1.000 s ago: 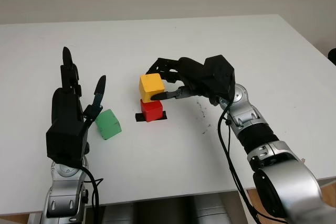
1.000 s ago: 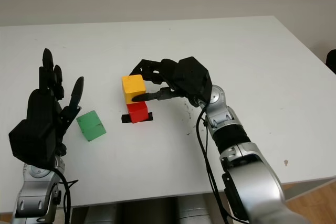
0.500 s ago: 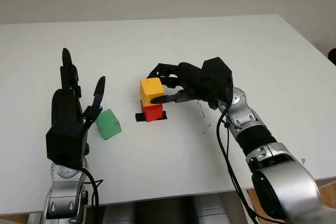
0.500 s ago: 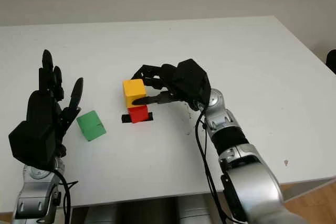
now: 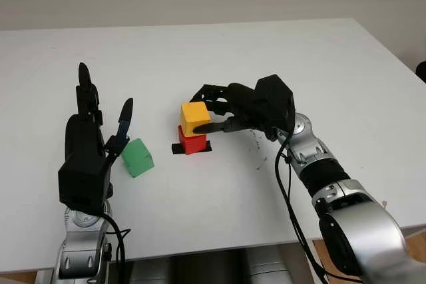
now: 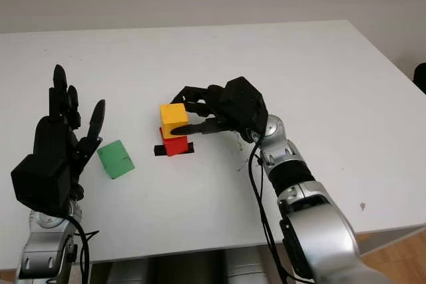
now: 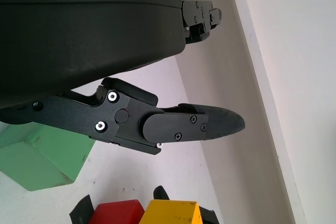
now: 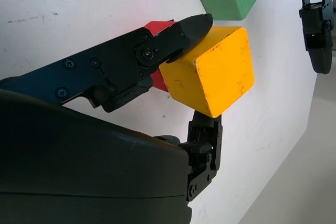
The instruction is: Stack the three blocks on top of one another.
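Right hand (image 5: 219,108) gripping yellow block (image 5: 195,117), red block (image 5: 192,143) half-hidden

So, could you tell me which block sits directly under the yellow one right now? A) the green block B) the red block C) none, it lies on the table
B: the yellow block, held by the right hand, sits on the red block; the green block stands apart by the left hand.
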`<act>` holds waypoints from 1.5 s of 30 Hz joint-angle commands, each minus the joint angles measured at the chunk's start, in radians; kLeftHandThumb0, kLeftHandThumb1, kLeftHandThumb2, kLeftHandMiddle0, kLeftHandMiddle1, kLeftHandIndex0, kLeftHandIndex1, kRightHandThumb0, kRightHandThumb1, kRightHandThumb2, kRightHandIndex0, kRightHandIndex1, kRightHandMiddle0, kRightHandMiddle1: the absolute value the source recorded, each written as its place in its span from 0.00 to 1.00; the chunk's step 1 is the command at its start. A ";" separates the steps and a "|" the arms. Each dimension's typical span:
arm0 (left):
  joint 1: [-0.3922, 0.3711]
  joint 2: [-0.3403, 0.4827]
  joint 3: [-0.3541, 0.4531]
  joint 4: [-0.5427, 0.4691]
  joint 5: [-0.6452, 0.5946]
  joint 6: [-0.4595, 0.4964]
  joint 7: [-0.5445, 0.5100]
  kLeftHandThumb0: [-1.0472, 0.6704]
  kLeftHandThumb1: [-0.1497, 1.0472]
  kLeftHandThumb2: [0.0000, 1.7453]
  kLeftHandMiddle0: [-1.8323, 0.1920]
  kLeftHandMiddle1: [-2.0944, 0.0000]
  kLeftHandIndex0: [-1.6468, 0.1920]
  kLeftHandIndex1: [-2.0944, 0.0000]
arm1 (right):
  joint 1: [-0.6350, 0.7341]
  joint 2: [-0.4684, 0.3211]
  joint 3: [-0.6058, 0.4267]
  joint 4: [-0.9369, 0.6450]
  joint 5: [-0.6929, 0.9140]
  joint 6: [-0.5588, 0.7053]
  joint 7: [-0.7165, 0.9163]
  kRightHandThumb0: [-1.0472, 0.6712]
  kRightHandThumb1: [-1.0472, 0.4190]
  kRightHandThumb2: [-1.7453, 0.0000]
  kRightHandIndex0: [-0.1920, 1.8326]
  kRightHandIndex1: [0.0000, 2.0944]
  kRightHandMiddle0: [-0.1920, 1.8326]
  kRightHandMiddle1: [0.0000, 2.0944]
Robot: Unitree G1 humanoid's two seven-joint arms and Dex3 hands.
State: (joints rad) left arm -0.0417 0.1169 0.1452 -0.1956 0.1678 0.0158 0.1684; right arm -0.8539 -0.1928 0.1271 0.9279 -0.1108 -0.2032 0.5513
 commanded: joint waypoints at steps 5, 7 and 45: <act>0.005 -0.008 -0.001 -0.027 0.004 0.003 0.006 0.25 1.00 0.22 0.93 0.97 0.95 0.97 | -0.026 -0.001 -0.002 0.001 0.004 -0.009 0.007 0.31 0.08 0.97 0.24 0.02 0.29 0.76; 0.005 -0.009 -0.002 -0.027 0.005 0.002 0.006 0.25 1.00 0.22 0.93 0.97 0.95 0.97 | -0.026 0.000 -0.003 0.001 0.006 -0.005 0.009 0.31 0.08 0.97 0.25 0.03 0.29 0.76; 0.002 -0.014 -0.002 -0.025 0.010 0.003 0.006 0.25 1.00 0.22 0.93 0.98 0.95 0.98 | -0.022 -0.007 0.005 -0.036 -0.002 0.041 0.025 0.20 0.07 0.97 0.09 0.01 0.12 0.32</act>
State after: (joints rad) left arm -0.0343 0.1016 0.1429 -0.2088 0.1776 0.0219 0.1762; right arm -0.8593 -0.1926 0.1301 0.9172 -0.1128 -0.1587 0.5754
